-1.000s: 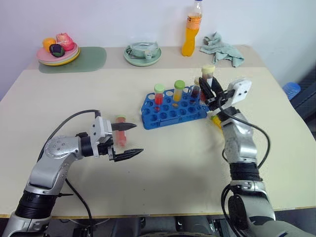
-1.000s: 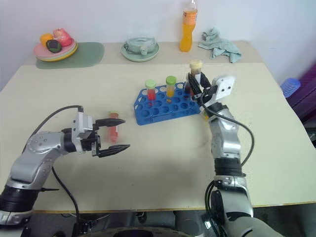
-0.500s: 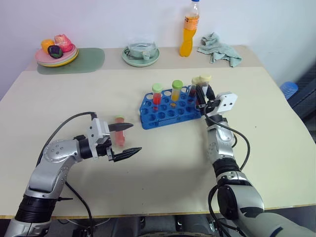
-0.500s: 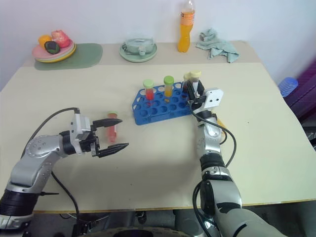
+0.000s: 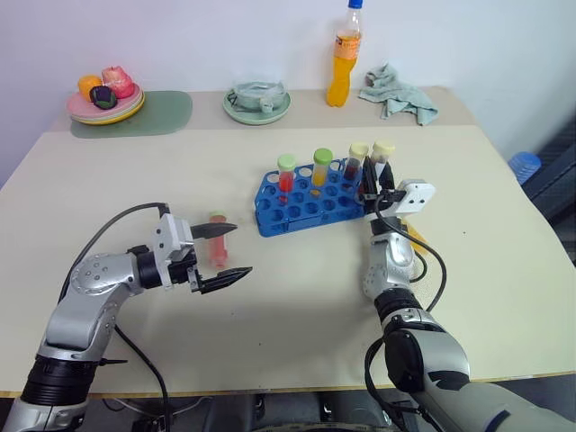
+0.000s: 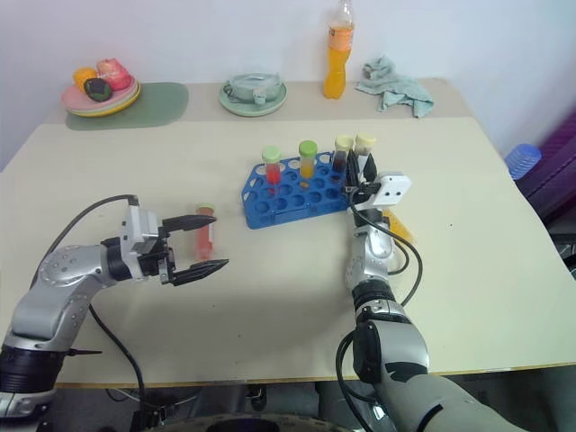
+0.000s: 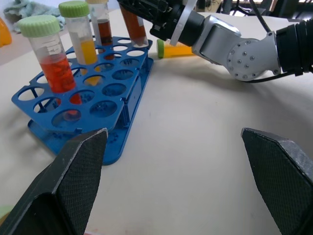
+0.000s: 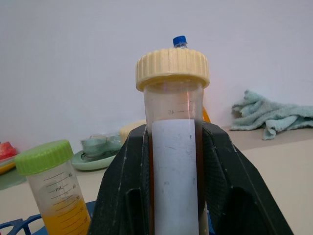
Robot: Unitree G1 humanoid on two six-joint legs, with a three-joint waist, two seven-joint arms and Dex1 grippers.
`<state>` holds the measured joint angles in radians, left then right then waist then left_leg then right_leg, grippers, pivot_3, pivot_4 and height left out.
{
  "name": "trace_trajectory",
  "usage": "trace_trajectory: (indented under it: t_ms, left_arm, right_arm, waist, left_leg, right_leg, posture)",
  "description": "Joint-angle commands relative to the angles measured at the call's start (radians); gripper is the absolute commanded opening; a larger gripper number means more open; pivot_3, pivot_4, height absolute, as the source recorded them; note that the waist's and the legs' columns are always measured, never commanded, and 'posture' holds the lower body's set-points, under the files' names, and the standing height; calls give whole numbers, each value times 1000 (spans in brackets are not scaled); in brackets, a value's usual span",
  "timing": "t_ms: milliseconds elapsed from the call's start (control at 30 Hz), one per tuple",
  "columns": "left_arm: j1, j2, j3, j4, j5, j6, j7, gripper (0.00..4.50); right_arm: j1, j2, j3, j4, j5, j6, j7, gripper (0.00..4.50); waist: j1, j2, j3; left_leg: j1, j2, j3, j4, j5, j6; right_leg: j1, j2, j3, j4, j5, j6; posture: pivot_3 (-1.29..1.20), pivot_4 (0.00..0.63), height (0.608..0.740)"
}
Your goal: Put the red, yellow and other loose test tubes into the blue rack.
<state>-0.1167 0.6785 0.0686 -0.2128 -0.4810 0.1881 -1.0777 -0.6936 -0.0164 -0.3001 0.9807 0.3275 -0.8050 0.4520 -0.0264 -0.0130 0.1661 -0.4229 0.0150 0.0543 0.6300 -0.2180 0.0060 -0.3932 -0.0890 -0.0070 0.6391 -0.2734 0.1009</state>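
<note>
Your cream-capped tube point(image 5: 382, 155), right of centre, has come down from above the blue rack point(image 5: 310, 196) and now stands at its right end, the right gripper point(image 5: 375, 184) still clamped on it: seated, I'd judge. Your left gripper point(image 5: 220, 255) gapes wide and empty, straddling the green-capped tube point(image 5: 217, 238) at left-centre; a yellow tube point(image 5: 410, 235) lies beside the right arm.

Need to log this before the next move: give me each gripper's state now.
Left gripper: open, holding nothing.
Right gripper: shut on the cream-capped tube, upright at the blue rack.
</note>
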Motion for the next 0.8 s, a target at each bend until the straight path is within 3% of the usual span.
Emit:
trace_trajectory:
  t_ms: [33, 233, 267, 600, 800]
  left_arm:
    - [1, 16, 35, -27, -18, -1, -2, 4500]
    - [1, 25, 44, 10, -19, -21, -31, 4500]
    - [0, 24, 44, 16, -18, -24, -36, 4500]
    - [11, 1, 26, -20, -19, -16, -21, 4500]
    - [13, -14, 14, -57, -17, 11, 4, 4500]
  right_arm:
    - [50, 21, 2, 49, -17, -31, -7, 1289]
    - [70, 13, 15, 45, -53, -57, -20, 4254]
    - [72, 10, 16, 44, -60, -62, -29, 4438]
    - [100, -44, 35, -14, -95, -39, -56, 4438]
    - [152, -101, 88, -190, -66, 144, 33, 4438]
  waist:
    - [-2, -2, -1]
    - [-20, -5, -4]
    - [-21, -6, -5]
    - [-18, -8, -7]
    - [-14, -7, -6]
  left_leg:
    - [1, 0, 0, -1, 0, 0]
    - [4, 0, -1, -6, -1, -4]
    - [4, 0, -1, -8, -1, -4]
    - [10, -1, -1, -15, -1, -7]
    - [10, -5, -1, -15, -2, -6]
  right_leg:
    - [1, 0, 0, 0, 0, -1]
    - [4, -1, -1, -5, -1, -2]
    - [4, -2, -1, -5, -1, -2]
    - [5, -4, -1, -9, -2, -4]
    - [5, -7, -1, -9, -2, -4]
  posture:
    - [0, 150, 740]
    - [0, 150, 740]
    - [0, 150, 740]
    - [0, 150, 740]
    - [0, 150, 740]
